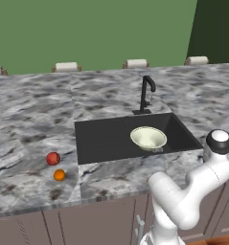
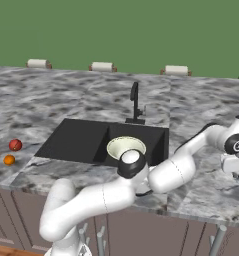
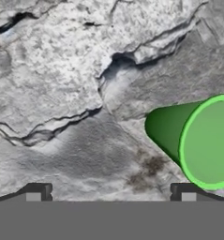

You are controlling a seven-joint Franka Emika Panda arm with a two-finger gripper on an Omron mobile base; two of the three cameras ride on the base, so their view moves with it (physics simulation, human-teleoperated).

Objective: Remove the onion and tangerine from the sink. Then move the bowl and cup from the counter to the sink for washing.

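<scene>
Jaws are standing wide apart, off-centre from the cup (image 3: 197, 140) on the worktop (image 3: 62, 93); closing now risks knocking it over.

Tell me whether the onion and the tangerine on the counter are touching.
Apart. In the left base view a strip of marble counter shows between the onion and the tangerine.

A glossy white, rounded-segment robot arm (image 2: 111, 195) with black joint caps and two small dark fingertips (image 3: 38, 191).
</scene>
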